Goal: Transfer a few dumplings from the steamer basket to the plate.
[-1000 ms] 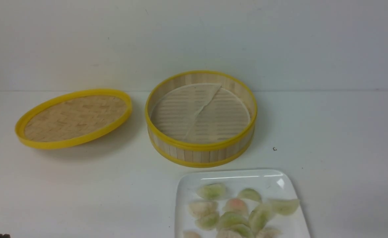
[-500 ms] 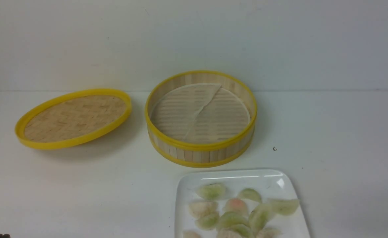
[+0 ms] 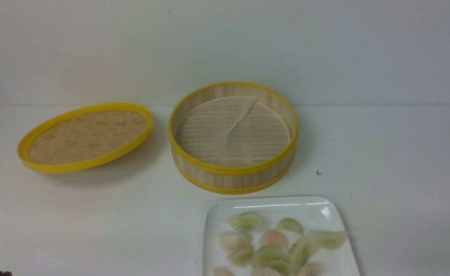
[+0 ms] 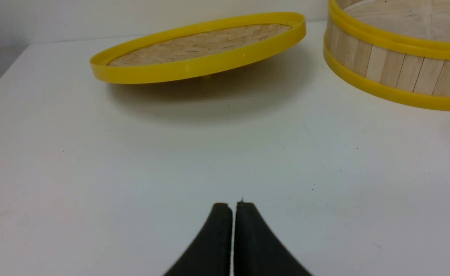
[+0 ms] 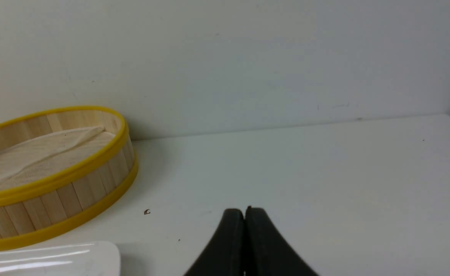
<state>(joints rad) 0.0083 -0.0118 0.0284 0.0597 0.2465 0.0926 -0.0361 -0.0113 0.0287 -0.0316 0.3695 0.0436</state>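
Observation:
The steamer basket (image 3: 233, 174) stands mid-table holding only a folded paper liner (image 3: 225, 126); no dumplings show inside it. Several pale green, pinkish and whitish dumplings (image 3: 270, 245) lie on the white plate (image 3: 213, 218) at the front, just before the basket. My left gripper (image 4: 234, 205) is shut with nothing in it, low over bare table in front of the lid; the basket (image 4: 389, 73) is off to its side. My right gripper (image 5: 244, 211) is shut and empty too, over bare table beside the basket (image 5: 56, 203) and a corner of the plate (image 5: 94, 257).
The flat yellow-rimmed woven lid (image 3: 85, 136) lies tilted to the left of the basket, also seen as the lid (image 4: 198, 50) in the left wrist view. A wall runs behind the table. A tiny dark speck (image 3: 318, 173) sits right of the basket.

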